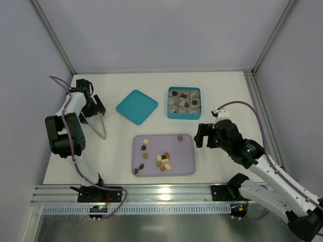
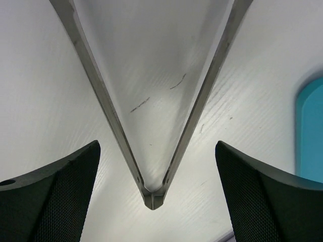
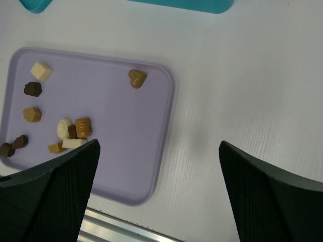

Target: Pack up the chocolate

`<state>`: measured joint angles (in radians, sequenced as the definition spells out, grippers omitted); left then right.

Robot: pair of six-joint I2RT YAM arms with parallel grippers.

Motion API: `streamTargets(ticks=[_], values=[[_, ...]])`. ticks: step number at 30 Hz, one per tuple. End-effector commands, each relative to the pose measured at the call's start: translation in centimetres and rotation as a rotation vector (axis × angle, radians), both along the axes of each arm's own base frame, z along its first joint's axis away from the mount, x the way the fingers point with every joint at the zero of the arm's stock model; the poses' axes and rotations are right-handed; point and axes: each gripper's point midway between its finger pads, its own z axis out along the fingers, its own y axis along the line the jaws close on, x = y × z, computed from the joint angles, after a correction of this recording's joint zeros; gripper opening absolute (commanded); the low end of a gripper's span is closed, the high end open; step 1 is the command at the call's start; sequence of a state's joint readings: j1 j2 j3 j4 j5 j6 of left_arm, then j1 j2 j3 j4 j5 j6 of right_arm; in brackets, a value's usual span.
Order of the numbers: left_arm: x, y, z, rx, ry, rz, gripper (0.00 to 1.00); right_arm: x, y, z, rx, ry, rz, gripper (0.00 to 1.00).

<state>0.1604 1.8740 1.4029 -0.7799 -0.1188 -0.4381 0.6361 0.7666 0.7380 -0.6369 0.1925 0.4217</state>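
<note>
Chocolate pieces [image 1: 162, 159] in brown, tan and cream lie scattered on a lavender tray [image 1: 186, 164]; the right wrist view shows them too, chocolate [image 3: 137, 78] on the tray [image 3: 126, 166]. More pieces sit in white cups inside a teal box [image 1: 184, 115]. My left gripper [image 1: 95, 108] is open at the far left over metal tongs [image 1: 101, 128]. In the left wrist view the tongs' joined end [image 2: 153, 196] lies on the table between my left gripper's [image 2: 156, 194] spread fingers [image 2: 60, 196], untouched. My right gripper [image 1: 204, 136] [image 3: 159, 194] hangs open and empty just right of the tray.
A teal lid [image 1: 137, 106] lies flat on the table left of the box; its edge [image 2: 310, 136] shows at the right of the left wrist view. A metal rail [image 1: 161, 191] runs along the near table edge. Grey walls close in the back and sides.
</note>
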Motion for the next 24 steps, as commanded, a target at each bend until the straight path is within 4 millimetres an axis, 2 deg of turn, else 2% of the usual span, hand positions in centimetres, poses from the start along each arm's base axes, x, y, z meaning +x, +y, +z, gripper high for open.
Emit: streamTargets(ticks=[1, 8, 11, 12, 14, 15, 17, 18, 19, 20, 21, 23, 24], values=[[0.9, 0.4, 4.6, 0.012, -0.105, 0.012, 0.92, 0.4, 0.0, 1.1, 0.001, -0.025, -0.011, 1.0], [0.8, -0.3, 9.1, 0.002, -0.204, -0.004, 0.92, 0.5, -0.2, 1.7, -0.007, -0.029, -0.023, 1.0], [1.3, -1.3, 11.0, 0.0, -0.254, -0.047, 0.91, 0.7, -0.1, 2.0, -0.008, -0.03, -0.022, 1.0], [1.9, -2.2, 12.0, 0.005, -0.279, -0.078, 0.9, 0.9, 0.1, 2.3, -0.001, -0.032, -0.017, 1.0], [2.6, -3.5, 12.3, 0.0, -0.284, -0.127, 0.89, 1.4, 0.8, 2.5, 0.007, -0.032, -0.007, 1.0], [3.6, -5.0, 13.3, -0.006, -0.313, -0.184, 0.87, 1.7, 1.5, 3.0, 0.026, -0.038, 0.011, 1.0], [4.8, -6.3, 13.3, -0.001, -0.313, -0.234, 0.84, 2.2, 2.3, 3.4, 0.043, -0.041, 0.027, 1.0], [5.7, -6.7, 12.0, 0.002, -0.28, -0.27, 0.83, 2.6, 3.0, 3.4, 0.048, -0.028, 0.041, 1.0], [6.8, -8.3, 12.3, 0.009, -0.291, -0.319, 0.81, 3.0, 3.5, 3.6, 0.054, -0.031, 0.046, 1.0], [7.3, -8.7, 11.8, 0.018, -0.277, -0.341, 0.8, 3.3, 3.9, 3.7, 0.057, -0.025, 0.052, 1.0], [8.0, -9.2, 9.9, 0.023, -0.236, -0.381, 0.78, 3.8, 4.3, 3.8, 0.056, -0.017, 0.054, 1.0], [9.7, -9.9, 10.0, 0.035, -0.262, -0.414, 0.75, 4.3, 5.1, 4.0, 0.068, -0.013, 0.07, 1.0], [10.6, -10.1, 8.3, 0.026, -0.245, -0.43, 0.72, 4.7, 5.8, 4.1, 0.077, -0.009, 0.084, 0.99]])
